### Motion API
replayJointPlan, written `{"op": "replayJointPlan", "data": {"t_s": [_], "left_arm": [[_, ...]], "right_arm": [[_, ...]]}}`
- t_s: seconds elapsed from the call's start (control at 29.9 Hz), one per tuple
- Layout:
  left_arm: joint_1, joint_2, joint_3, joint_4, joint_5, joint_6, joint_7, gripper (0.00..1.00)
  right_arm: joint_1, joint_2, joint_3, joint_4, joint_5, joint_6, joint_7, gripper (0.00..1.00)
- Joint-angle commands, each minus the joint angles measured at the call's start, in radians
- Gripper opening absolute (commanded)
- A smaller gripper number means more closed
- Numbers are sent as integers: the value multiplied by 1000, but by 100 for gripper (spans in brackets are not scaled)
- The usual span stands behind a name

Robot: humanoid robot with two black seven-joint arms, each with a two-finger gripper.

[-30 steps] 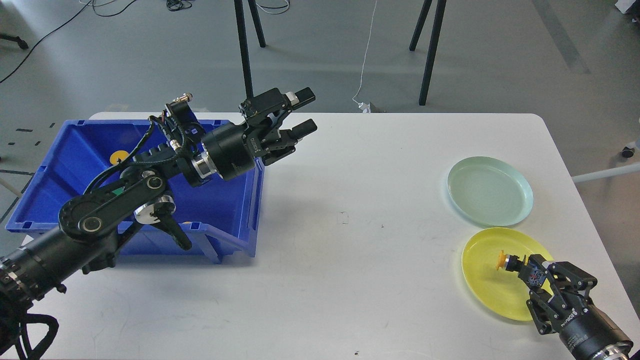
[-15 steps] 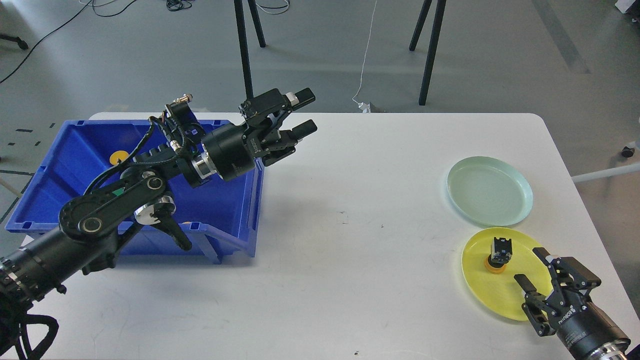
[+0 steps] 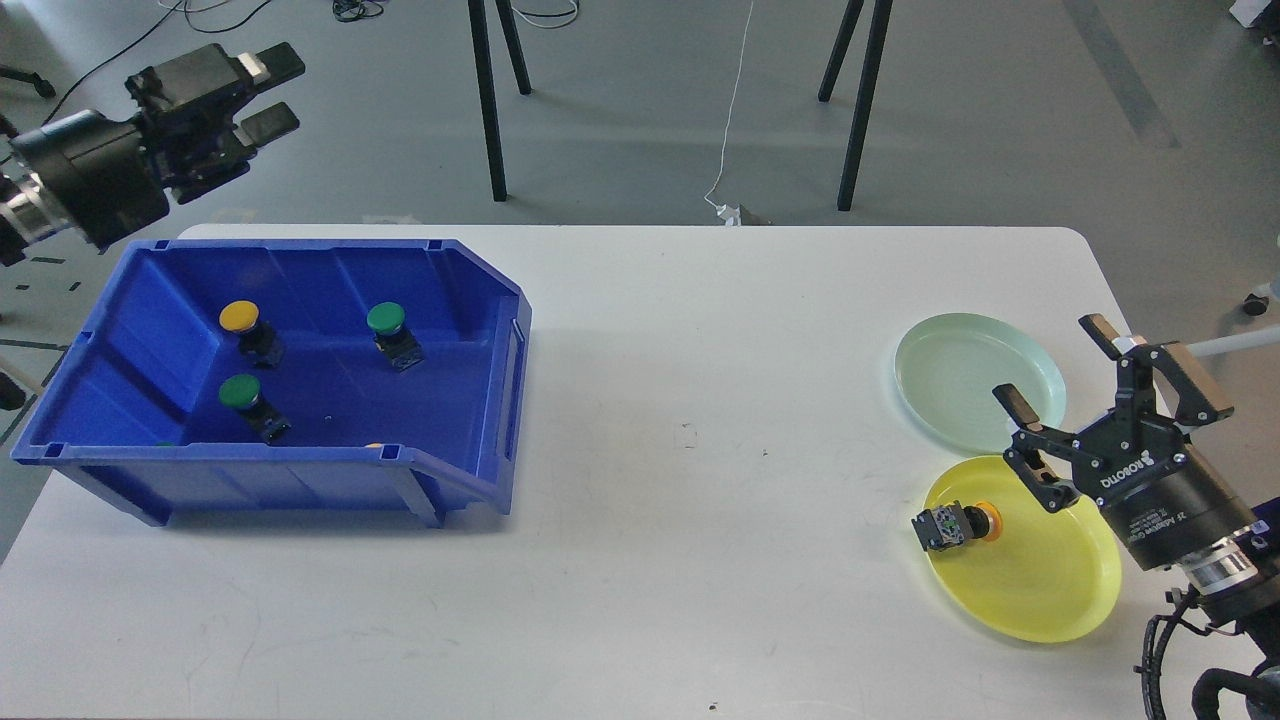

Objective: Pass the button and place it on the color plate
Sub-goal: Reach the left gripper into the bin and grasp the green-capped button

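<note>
A yellow-capped button point(image 3: 957, 525) is found lying on its side at the left rim of the yellow plate point(image 3: 1040, 600), its black body overhanging the edge toward the table point(image 3: 700, 450). The right gripper point(image 3: 1050, 365) is held above the plates with its fingers spread apart and nothing between them. The left gripper point(image 3: 270, 95) is raised beyond the far left corner of the blue bin point(image 3: 480, 300), fingers likewise apart and empty. The chief risk is judged to be the button tipping or rolling off the rim, since it is not seated flat; a brush from the right arm could cause this. The mint plate point(image 3: 960, 380) is partly covered by the right gripper. In the bin one yellow and two green buttons are plainly seen; two more caps at the near wall are mostly hidden, and their type cannot be confirmed.
</note>
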Motion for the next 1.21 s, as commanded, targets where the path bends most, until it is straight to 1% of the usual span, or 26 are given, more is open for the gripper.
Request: {"op": "replayJointPlan", "data": {"t_s": [0.0,0.1,0.23,0.4,0.6,0.97,1.17], "left_arm": [[-14,65,-1,2,323,0,0,86],[-24,63,-1,2,550,0,0,86],[-15,59,5,2,782,0,0,86],[-27,43,105,-4,958,0,0,85],[-33,22,217,0,1069,0,0,83],[-31,-4,263,20,1075,0,0,83],[-28,-32,264,95,1075,0,0,83]], "right_arm": [[61,14,0,-8,72,10,0,94],[99,14,0,-15,161,12,0,94],[119,14,2,-23,180,12,0,95],[119,14,0,-24,180,12,0,95],[109,13,-1,-38,180,13,0,95],[106,14,-3,-38,180,13,0,95],[104,14,-6,-38,181,15,0,96]]}}
